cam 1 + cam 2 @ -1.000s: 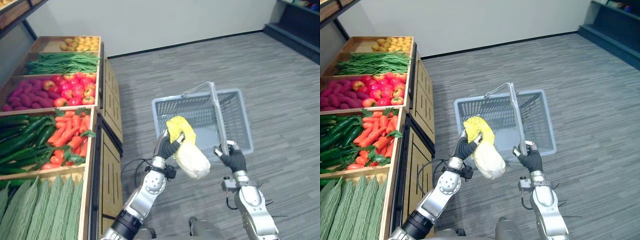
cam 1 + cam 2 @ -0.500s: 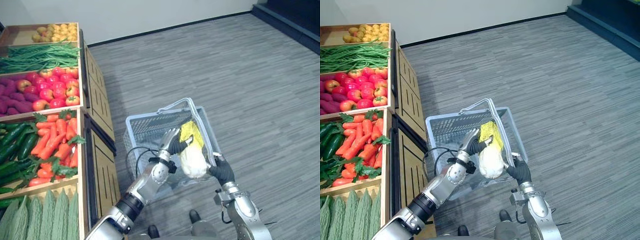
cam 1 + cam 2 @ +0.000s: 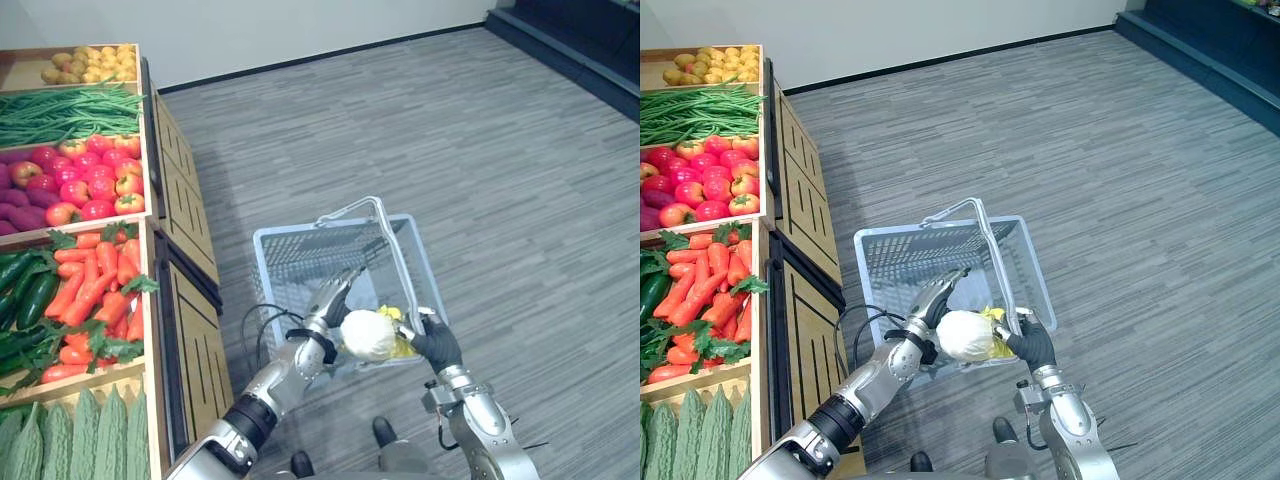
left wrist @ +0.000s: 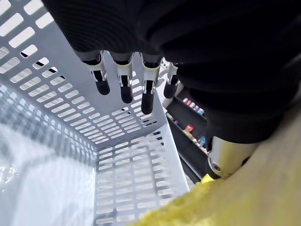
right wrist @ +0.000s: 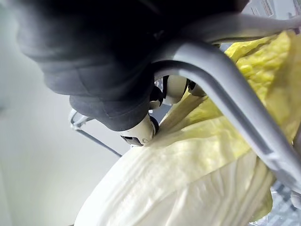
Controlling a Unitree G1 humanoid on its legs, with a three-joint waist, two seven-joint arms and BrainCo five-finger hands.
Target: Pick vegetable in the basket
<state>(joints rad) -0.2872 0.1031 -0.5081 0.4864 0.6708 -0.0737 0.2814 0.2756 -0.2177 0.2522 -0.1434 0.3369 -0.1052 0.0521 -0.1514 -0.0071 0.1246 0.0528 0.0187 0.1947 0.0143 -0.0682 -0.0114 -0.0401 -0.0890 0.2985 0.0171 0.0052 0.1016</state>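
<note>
- Cabbage (image 3: pixel 368 335): pale cream head with a crinkled yellow leaf end; is up between the hands, over the grey slatted basket's near side.
- Left hand (image 3: pixel 333 300): fingers straight, just beside the head; contact unclear.
- Right hand (image 3: pixel 436 345): curled round the basket's handle (image 3: pixel 386 235).
- Leaf end partly hidden behind handle and right hand.

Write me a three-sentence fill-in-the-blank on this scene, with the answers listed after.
The napa cabbage is over the plastic ___.
The right hand is closed round its ___.
The left hand, fingers straight, is ___.
Missing words: basket; handle; open.
</note>
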